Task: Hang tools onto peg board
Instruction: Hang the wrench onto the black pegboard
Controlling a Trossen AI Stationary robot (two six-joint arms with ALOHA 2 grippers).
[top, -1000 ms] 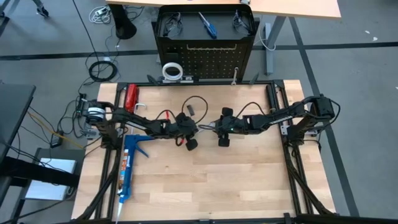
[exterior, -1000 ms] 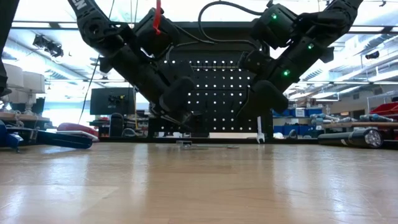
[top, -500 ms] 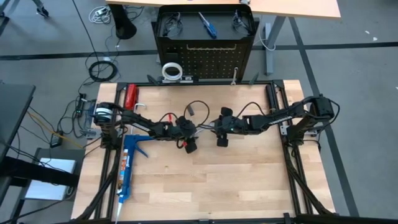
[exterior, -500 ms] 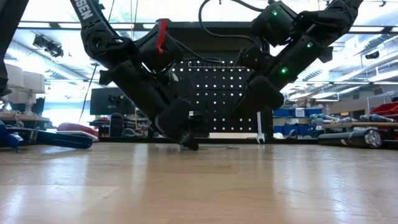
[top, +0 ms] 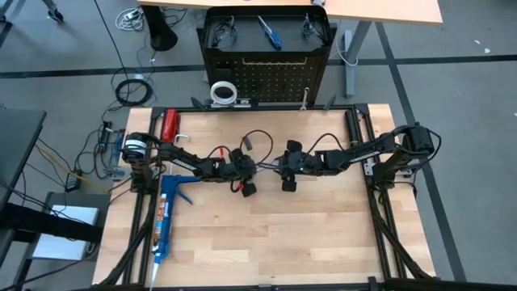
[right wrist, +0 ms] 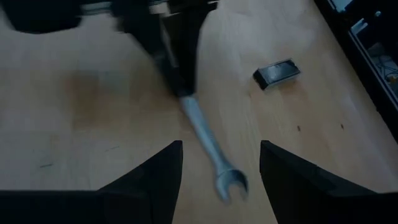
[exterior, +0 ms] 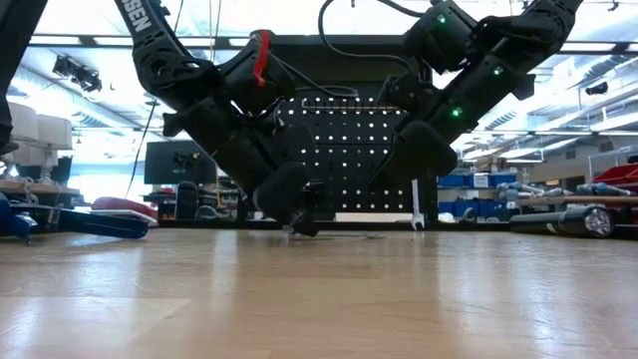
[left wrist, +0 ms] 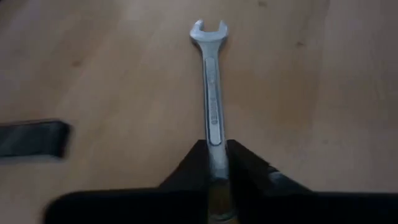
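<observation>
Left tool pinches wrench, hiding its near end.

I count two wrenches, one tape roll, one screwdriver, two glasses, one caulking gun.

One camera looks straight down on my whole table; one sits at tabletop level facing the peg board. My two wrist cameras look closely, from opposite ends, at the same wrench
</observation>
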